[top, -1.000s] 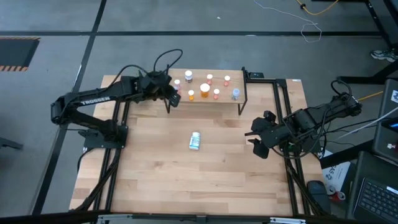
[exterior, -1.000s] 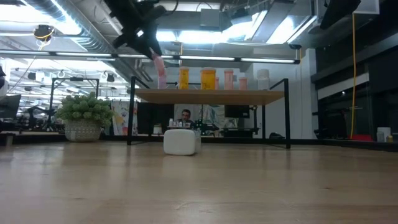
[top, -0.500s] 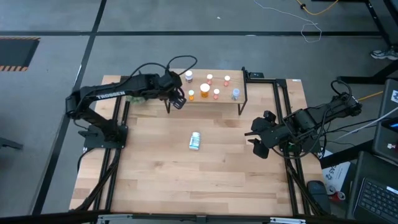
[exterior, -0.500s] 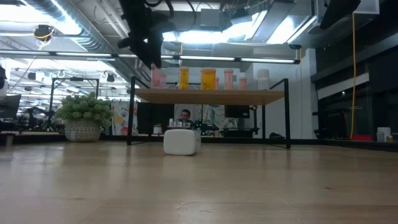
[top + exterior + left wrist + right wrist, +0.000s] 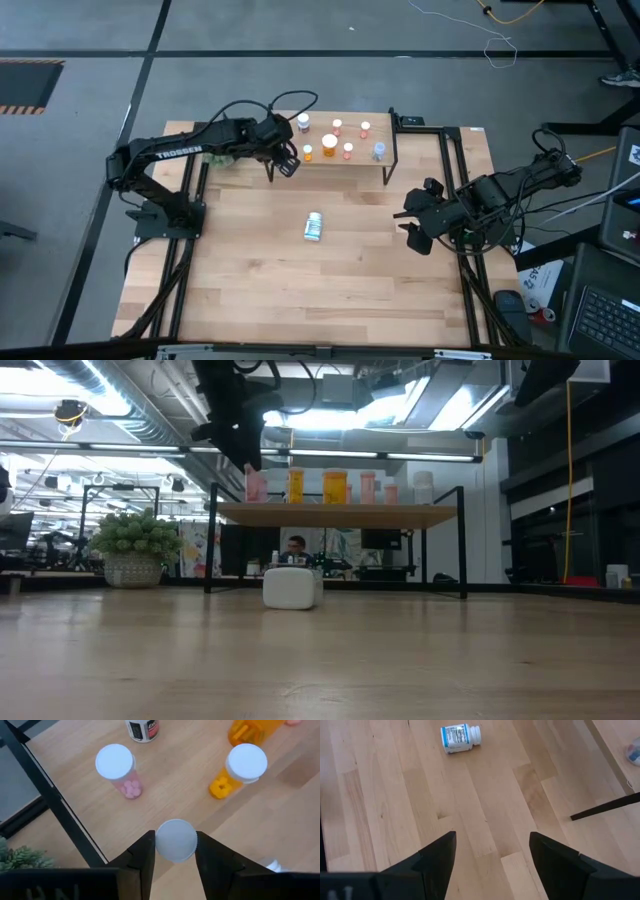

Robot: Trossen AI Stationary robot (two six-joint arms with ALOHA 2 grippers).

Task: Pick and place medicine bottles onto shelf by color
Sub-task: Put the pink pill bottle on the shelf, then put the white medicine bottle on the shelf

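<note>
Over the shelf's (image 5: 352,165) left end, left gripper (image 5: 175,851) clamped on a white-capped bottle (image 5: 175,840), pink-bodied judging by the low view (image 5: 255,486), poised beside another pink bottle (image 5: 117,767) and near an orange one (image 5: 239,770). Placing step in hand, probably: needs lowering upright onto bare board, then letting go without bumping neighbours. Near the table's right edge, right gripper (image 5: 413,227) waiting, spread wide, empty. On the tabletop, one white bottle (image 5: 314,226) lying on its side, not yet shelved.

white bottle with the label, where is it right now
The white bottle lies on its side mid-table in the high view, in front of the shelf, between both arms.
</note>
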